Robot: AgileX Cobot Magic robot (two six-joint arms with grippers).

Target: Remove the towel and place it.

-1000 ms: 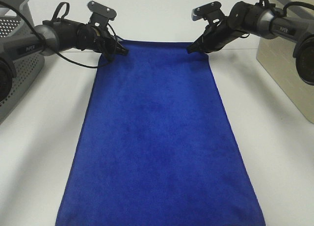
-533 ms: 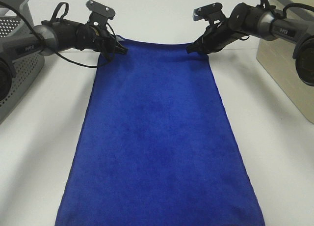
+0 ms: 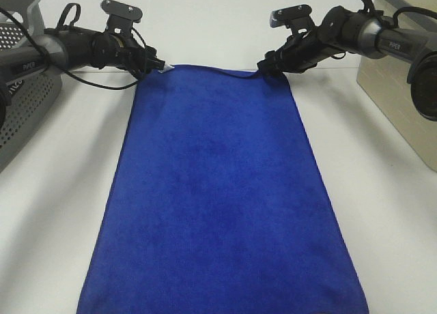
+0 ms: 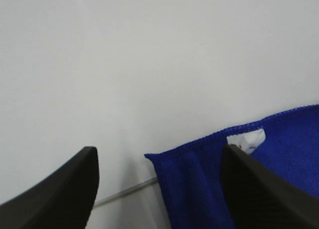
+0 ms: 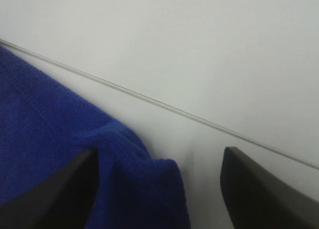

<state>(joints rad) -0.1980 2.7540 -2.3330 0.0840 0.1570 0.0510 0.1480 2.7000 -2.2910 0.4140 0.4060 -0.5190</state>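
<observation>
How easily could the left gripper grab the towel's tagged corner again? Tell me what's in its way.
Probably easily. The left gripper is open with the towel corner and its white tag lying by the right-hand fingertip on the bare table. Nothing visible blocks it.

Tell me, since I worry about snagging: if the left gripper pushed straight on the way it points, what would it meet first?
Probably the towel: its tagged corner lies by the right-hand fingertip of the left gripper; depth is unclear.

I think this is a robot test lab, not a home. I see a plain white table (image 3: 61, 191), two arms marked PIPER with loose cables, a grey perforated basket (image 3: 27, 102) at one side and a beige box (image 3: 396, 95) at the other.
</observation>
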